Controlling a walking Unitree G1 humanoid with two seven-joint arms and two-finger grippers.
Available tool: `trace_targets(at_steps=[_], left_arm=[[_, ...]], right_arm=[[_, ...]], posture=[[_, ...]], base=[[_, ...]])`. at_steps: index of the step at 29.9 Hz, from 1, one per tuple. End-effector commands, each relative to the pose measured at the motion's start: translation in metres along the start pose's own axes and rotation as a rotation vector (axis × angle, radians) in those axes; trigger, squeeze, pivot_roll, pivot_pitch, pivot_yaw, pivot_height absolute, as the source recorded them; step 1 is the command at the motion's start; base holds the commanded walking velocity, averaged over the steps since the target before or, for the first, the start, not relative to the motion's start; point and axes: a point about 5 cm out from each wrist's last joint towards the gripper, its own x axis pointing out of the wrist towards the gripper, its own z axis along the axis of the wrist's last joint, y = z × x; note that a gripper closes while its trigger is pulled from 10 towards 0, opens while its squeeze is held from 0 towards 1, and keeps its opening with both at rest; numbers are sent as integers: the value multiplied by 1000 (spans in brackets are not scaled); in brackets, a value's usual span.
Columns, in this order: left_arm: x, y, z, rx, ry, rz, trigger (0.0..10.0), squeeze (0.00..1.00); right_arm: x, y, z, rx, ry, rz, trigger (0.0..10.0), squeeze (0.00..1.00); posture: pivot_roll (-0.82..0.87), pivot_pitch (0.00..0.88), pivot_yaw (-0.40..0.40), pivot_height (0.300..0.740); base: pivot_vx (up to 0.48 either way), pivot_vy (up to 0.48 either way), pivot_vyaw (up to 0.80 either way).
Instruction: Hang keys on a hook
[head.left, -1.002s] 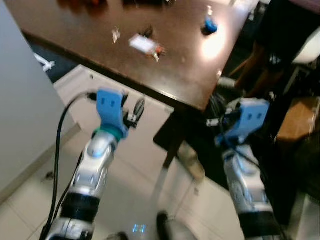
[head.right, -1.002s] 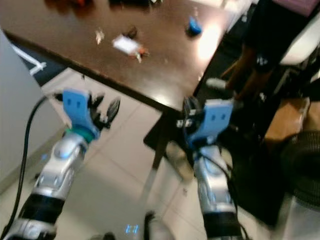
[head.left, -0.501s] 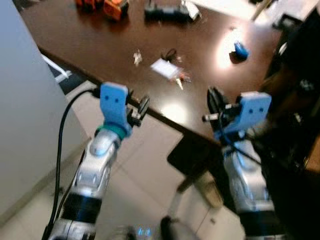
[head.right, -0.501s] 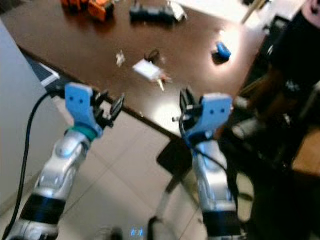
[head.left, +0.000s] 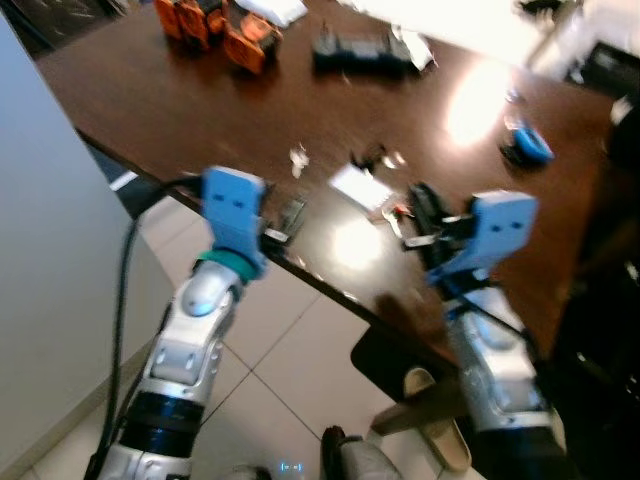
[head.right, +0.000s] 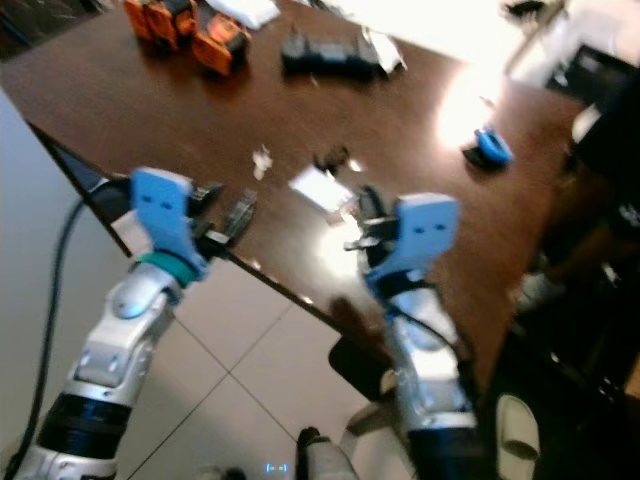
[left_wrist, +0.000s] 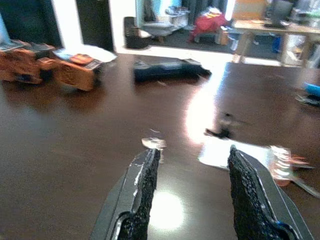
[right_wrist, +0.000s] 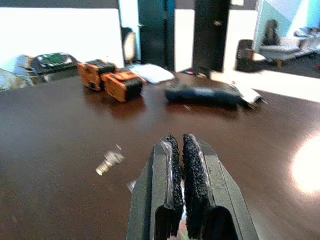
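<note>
A bunch of keys with a white tag (head.left: 362, 187) and a red-tipped key (left_wrist: 287, 162) lies on the dark brown table (head.left: 150, 90), with a black fob (head.left: 370, 157) just behind it. A small silver piece (head.left: 298, 157) lies to its left. My left gripper (left_wrist: 192, 155) hovers open over the table's near edge, short of the keys and aimed between the silver piece and the tag. My right gripper (right_wrist: 180, 147) is shut on nothing and held above the table just right of the keys (head.left: 420, 205).
Orange blocks (head.left: 215, 25) and a flat black device (head.left: 365, 50) sit at the table's far side, and a blue object (head.left: 525, 145) at the right. A grey wall (head.left: 40, 260) stands close on my left. Tiled floor and a slipper (head.left: 435, 430) lie below the table edge.
The whole view has shifted: the table is nearer and lower in the picture. Both grippers, earlier short of or at its front edge, now reach over the tabletop near the keys.
</note>
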Motion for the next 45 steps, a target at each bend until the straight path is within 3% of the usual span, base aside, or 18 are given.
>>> trace_targets(at_steps=[1,5,12,16,19,23,28,29,30,36,37,38,39,41,42,43,44,45], left_arm=[[-6,-4,-9,-1,49,-42,10000,0],[-16,-20,-24,51,132,-205,10000,0],[-24,-25,-43,63,213,-234,10000,0],[-50,-24,-78,92,394,-328,10000,0],[-59,-22,-81,117,417,-377,10000,0],[-78,-12,-85,170,469,-445,10000,0],[-87,-7,-87,205,496,-467,10000,0],[-91,-4,-88,213,505,-473,10000,447],[-96,-2,-90,220,515,-479,10000,1000],[-98,1,-89,238,509,-460,10000,1000],[-94,1,-87,239,491,-439,10000,765],[-94,1,-87,239,491,-439,10000,765],[-90,2,-85,224,479,-406,10000,0],[-90,2,-85,224,479,-406,10000,0],[-84,3,-81,211,456,-383,10000,0],[-80,4,-77,197,434,-366,10000,0],[-76,6,-72,190,415,-347,10000,0],[-76,6,-72,190,415,-347,10000,0]], right_arm=[[-5,2,-6,2,29,4,10000,0],[-6,-1,-8,-2,38,-4,10000,0],[-9,-4,-12,-13,57,-17,10000,0],[-19,-10,-27,-38,117,-34,10000,0],[-22,-14,-30,-46,133,-47,10000,0],[-39,-40,-42,-73,203,-133,10000,0],[-55,-60,-52,-101,268,-203,10000,0],[-64,-71,-56,-107,298,-243,10000,0],[-77,-85,-60,-85,324,-317,10000,0],[-103,-113,-67,23,353,-488,10000,0],[-108,-117,-69,71,356,-507,10000,0],[-108,-117,-69,71,356,-507,10000,0],[-109,-116,-71,137,355,-491,10000,0],[-109,-116,-71,137,355,-491,10000,0],[-107,-109,-72,198,349,-432,10000,325],[-104,-102,-72,242,343,-372,10000,435],[-100,-95,-72,271,339,-314,10000,882],[-100,-95,-72,271,339,-314,10000,882]], posture=[[-153,156,42,740],[-153,154,43,740],[-156,148,46,740],[-158,145,48,740],[-157,146,48,740],[-150,147,45,740],[-147,151,45,740],[-147,153,46,740],[-147,160,49,740],[-153,168,58,740],[-156,169,61,740],[-156,169,61,740],[-159,171,65,740],[-159,171,65,740],[-159,171,67,740],[-159,171,69,740],[-157,172,69,740],[-157,172,69,740]], base=[[412,0,0],[348,0,0],[157,0,0],[0,0,0],[0,0,0],[0,0,0],[0,0,0],[0,0,0],[0,0,0],[0,0,0],[0,0,0],[0,0,0],[0,0,0],[0,0,0],[0,0,0],[0,0,0],[0,0,0],[0,0,0]])
